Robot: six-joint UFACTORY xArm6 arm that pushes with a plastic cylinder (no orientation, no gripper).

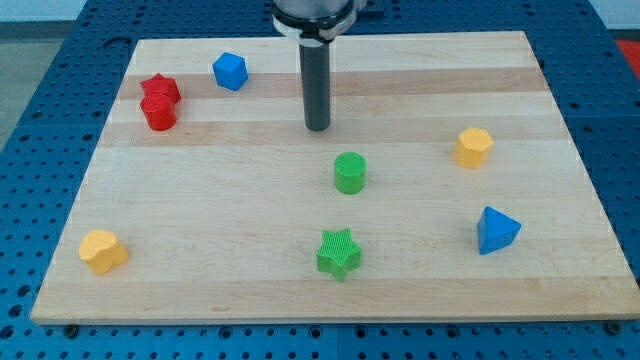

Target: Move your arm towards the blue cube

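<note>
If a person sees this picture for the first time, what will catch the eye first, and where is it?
The dark rod coming down from the view's top centre stands out first; my tip rests on the wooden board, just above the green cylinder. Next come the bright blocks scattered around it: the blue cube at the view's upper left, to the left of my tip and apart from it, with the red star and red cylinder touching beside it.

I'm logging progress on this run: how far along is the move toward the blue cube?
Done: nothing visible yet; the blue cube sits untouched near the board's top left, right of the two red blocks. In hand: my tip rests on the board, well to the view's right of the cube, above the green cylinder. Left: crossing that open gap leftward and slightly upward to the cube.
</note>
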